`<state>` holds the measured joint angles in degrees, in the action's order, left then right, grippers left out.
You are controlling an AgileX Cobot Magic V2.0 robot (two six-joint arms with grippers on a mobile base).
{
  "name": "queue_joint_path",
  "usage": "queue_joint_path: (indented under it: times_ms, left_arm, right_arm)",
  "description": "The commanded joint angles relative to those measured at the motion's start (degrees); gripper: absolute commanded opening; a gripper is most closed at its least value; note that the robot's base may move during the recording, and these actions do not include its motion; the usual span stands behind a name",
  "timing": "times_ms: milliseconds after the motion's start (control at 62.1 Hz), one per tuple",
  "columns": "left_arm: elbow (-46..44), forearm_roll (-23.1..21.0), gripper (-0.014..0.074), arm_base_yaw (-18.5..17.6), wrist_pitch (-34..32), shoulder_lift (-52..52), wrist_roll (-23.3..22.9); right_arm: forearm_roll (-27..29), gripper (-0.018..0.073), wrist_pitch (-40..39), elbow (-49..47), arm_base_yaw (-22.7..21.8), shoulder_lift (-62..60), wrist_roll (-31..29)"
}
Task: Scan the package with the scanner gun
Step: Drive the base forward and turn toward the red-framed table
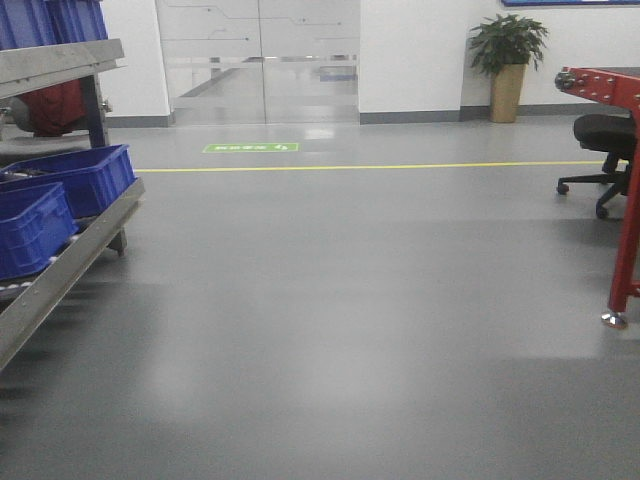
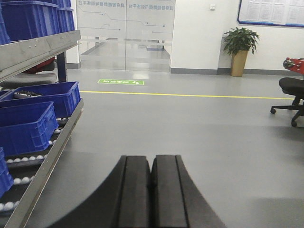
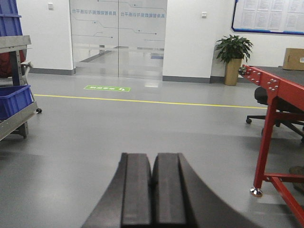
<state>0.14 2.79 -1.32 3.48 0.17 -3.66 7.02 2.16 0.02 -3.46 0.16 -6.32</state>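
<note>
My left gripper (image 2: 152, 159) is shut and empty, its black fingers pressed together and held level over the grey floor. My right gripper (image 3: 152, 156) is likewise shut and empty over the floor. No scanner gun shows in any view. A brown cardboard box (image 3: 293, 59) sits on the red conveyor frame (image 3: 270, 85) at the far right of the right wrist view. Neither gripper shows in the front view.
A metal roller rack (image 1: 70, 255) with blue bins (image 1: 75, 178) stands on the left, also in the left wrist view (image 2: 47, 156). The red frame's leg (image 1: 625, 250), a black office chair (image 1: 605, 135), a potted plant (image 1: 508, 60) and glass doors (image 1: 260, 60) lie ahead.
</note>
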Motion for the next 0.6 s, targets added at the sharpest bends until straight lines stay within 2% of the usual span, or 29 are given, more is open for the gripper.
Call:
queue_joint_path:
  times_ms: [0,579]
  left_arm:
    - [-0.1,0.0,-0.0111,0.1,-1.5,-0.2,0.0]
    - [-0.1,0.0,-0.0111,0.1,-1.5,-0.2,0.0]
  right_arm:
    - [-0.1,-0.0169,-1.3,0.0,-0.2,-0.2,-0.2]
    - [-0.1,-0.0169,-1.3,0.0,-0.2,-0.2,-0.2]
